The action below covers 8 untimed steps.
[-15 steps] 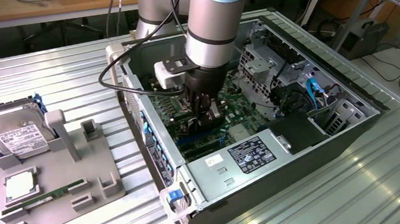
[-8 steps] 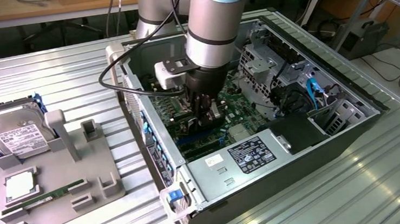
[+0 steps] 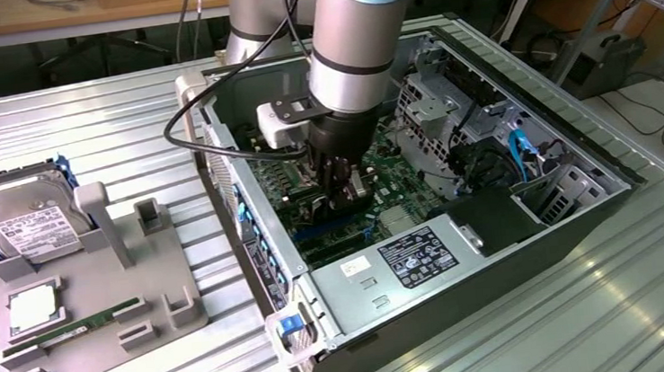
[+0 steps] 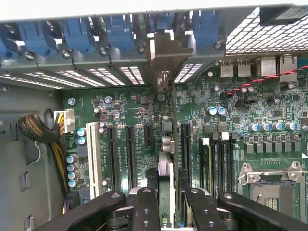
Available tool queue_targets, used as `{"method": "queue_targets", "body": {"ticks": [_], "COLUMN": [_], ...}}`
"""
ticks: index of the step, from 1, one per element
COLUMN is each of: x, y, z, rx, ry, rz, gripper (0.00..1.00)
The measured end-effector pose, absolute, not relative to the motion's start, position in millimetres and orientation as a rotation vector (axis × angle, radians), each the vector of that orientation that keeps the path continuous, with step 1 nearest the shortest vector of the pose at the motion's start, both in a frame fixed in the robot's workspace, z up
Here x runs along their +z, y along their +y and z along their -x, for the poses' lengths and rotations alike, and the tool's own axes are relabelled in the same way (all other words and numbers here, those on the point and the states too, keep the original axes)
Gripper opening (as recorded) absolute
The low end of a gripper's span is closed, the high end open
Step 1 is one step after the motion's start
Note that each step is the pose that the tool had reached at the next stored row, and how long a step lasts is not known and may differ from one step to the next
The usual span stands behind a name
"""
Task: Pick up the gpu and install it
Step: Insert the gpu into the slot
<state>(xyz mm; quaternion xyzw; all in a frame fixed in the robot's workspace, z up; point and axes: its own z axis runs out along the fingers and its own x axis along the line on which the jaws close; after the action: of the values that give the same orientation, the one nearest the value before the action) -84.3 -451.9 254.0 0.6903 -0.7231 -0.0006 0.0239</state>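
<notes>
**Card held edge-on inside the open computer case**

A ribbed metal table [image 3: 98,125] fills the exterior view, with wooden benches behind along the top of the frame. At the left of the frame a grey fixture tray [image 3: 136,289] carries a silver hard drive [image 3: 25,226], a CPU chip [image 3: 32,309] and a narrow green RAM stick [image 3: 74,330]. At the centre lies the open computer case [image 3: 357,328], its motherboard [image 3: 398,180] exposed. The arm reaches down into it from the top of the frame. The gripper [image 3: 346,198] is closed narrowly on the gpu [image 4: 166,192], which stands on edge between the fingers [image 4: 144,207] above the expansion slots [image 4: 130,154]. Its silver bracket [image 4: 166,60] meets the rear slot openings beside the blue latches [image 4: 77,33]. At the lower right of the wrist view sits the CPU socket [image 4: 272,187].
</notes>
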Motion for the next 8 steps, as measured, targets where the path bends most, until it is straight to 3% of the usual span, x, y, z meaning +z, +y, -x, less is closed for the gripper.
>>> {"method": "queue_targets", "body": {"ticks": [8], "x": [254.5], "y": [-452.0], "z": [83.6], "rx": [0.005], "ry": [-2.231], "rz": [-2.129], "gripper": [0.26]}}
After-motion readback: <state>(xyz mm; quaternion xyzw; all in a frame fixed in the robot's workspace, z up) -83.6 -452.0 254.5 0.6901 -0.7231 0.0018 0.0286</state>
